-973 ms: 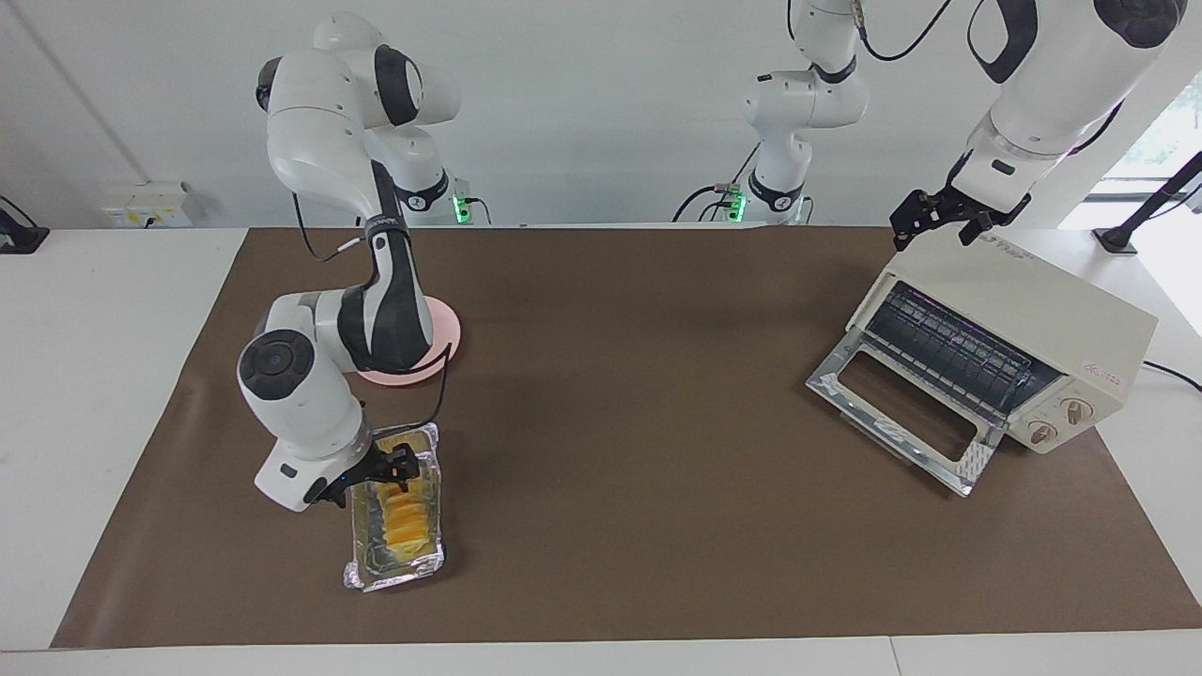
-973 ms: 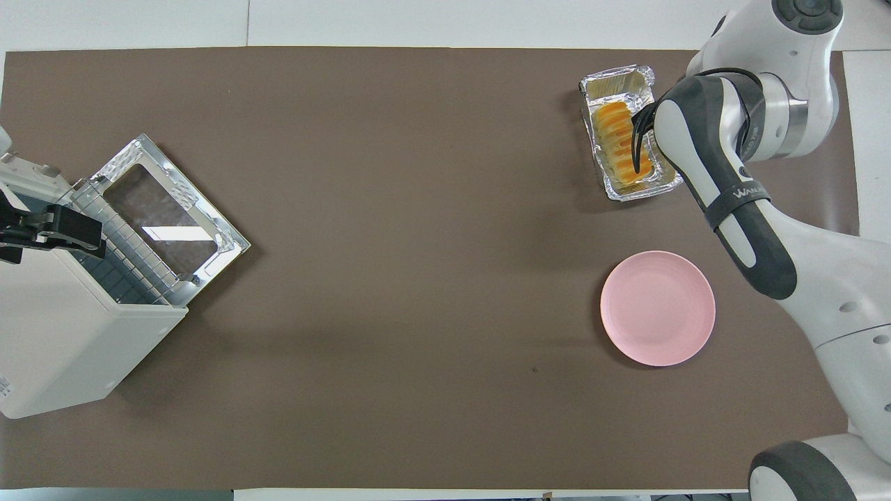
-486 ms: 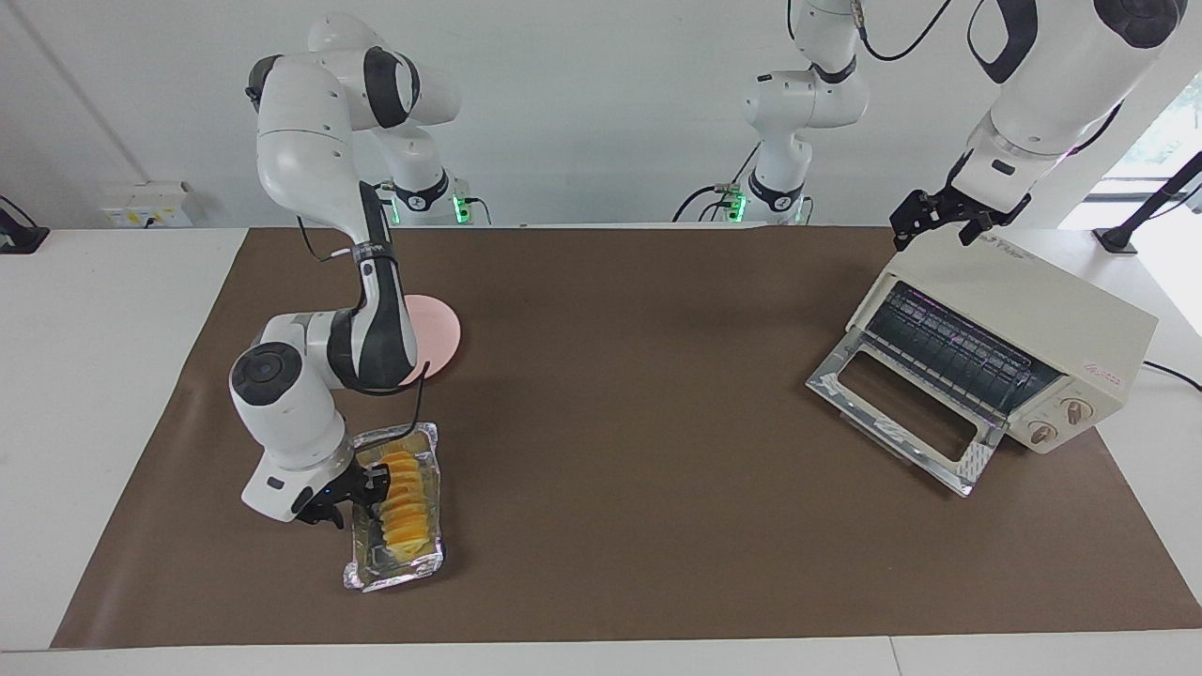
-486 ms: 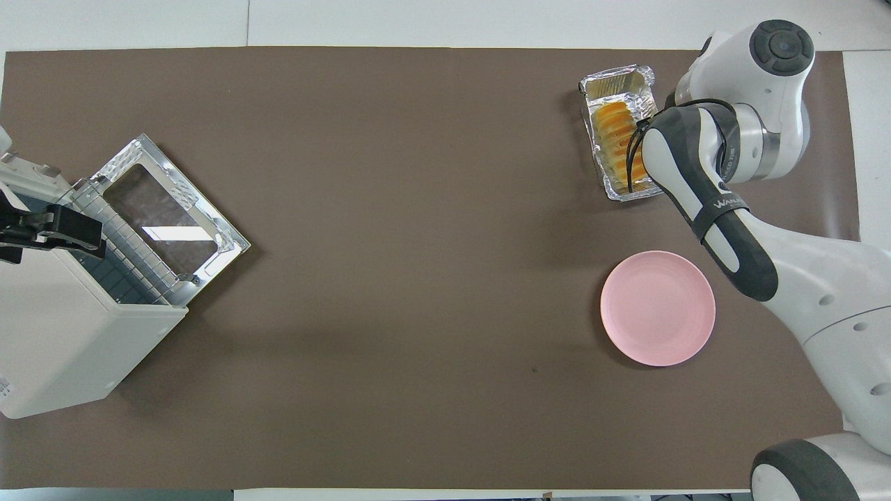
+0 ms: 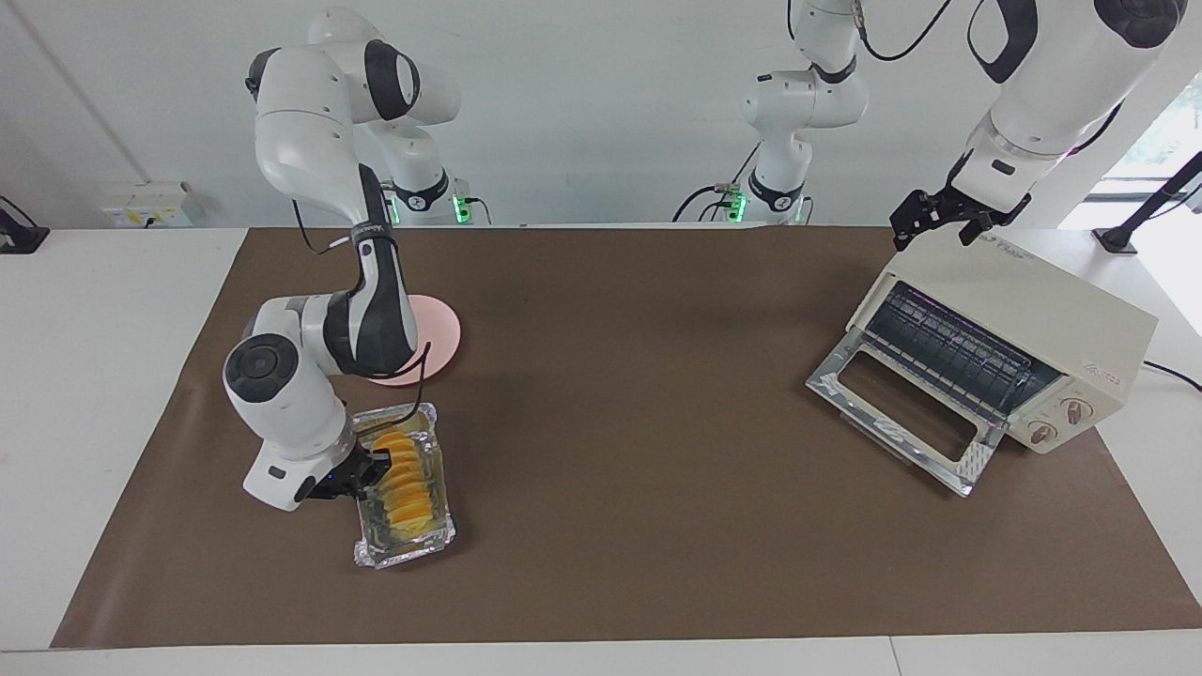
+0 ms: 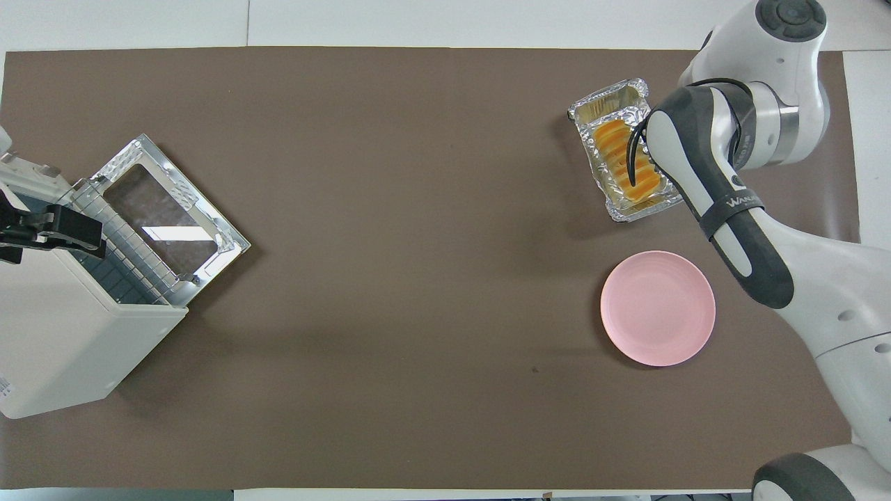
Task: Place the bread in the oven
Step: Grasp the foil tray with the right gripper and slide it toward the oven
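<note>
The bread [image 5: 406, 488], a golden ridged loaf, lies in a crinkled foil tray [image 5: 413, 556] toward the right arm's end of the table. In the overhead view the bread [image 6: 621, 160] and the tray [image 6: 604, 99] lie skewed. My right gripper [image 5: 368, 474] is low at the tray's long side, against the bread. In the overhead view the forearm hides it. The cream oven [image 5: 1033, 305] stands at the left arm's end with its door [image 5: 897, 413] dropped open and its rack showing. My left gripper [image 5: 937, 218] is open and waits over the oven's top [image 6: 62, 334].
A round pink plate [image 5: 439, 330] lies nearer to the robots than the tray, partly covered by the right arm, and shows whole in the overhead view [image 6: 658, 307]. A brown mat [image 5: 639, 376] covers the table. A cable runs from the oven off the table.
The right arm stayed over the tray and closed its gripper. The foil tray with the bread has turned and slid a little nearer to the robots. The left arm and the oven have not moved.
</note>
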Tool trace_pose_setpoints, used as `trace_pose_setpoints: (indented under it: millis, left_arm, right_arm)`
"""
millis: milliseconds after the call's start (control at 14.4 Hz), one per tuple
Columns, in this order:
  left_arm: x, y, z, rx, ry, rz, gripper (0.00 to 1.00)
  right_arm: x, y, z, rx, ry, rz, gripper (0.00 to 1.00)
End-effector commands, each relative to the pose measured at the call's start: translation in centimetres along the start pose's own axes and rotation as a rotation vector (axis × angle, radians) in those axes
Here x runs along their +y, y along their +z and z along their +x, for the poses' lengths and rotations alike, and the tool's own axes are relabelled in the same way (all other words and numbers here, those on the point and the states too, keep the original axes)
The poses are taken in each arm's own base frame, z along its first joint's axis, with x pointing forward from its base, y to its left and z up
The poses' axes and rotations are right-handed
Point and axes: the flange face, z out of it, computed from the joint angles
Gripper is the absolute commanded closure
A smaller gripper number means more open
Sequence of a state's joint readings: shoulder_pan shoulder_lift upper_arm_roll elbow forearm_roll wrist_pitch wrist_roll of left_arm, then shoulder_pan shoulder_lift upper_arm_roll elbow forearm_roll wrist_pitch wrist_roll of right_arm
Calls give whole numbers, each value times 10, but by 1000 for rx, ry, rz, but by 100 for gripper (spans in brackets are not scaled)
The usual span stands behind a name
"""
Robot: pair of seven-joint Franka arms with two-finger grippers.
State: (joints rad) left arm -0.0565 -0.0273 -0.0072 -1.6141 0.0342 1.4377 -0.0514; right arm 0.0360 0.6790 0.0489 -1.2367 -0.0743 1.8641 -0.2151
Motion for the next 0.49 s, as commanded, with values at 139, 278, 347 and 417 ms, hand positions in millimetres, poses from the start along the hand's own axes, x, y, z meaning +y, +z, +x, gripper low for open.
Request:
trace_pose_setpoints:
  millis: [139, 278, 347, 417]
  left_arm:
    - [-3, -3, -7, -2, 5, -13, 0]
    - [-3, -3, -7, -4, 5, -13, 0]
    - [-3, -3, -7, -4, 5, -13, 0]
    - [-3, -3, -7, -4, 5, -15, 0]
  right_arm:
    - [-191, -84, 8, -67, 161, 33, 100]
    - [-296, -101, -1, -22, 208, 66, 100]
    - [-336, -95, -6, -6, 221, 80, 100]
    - [-367, -84, -17, -10, 227, 75, 100]
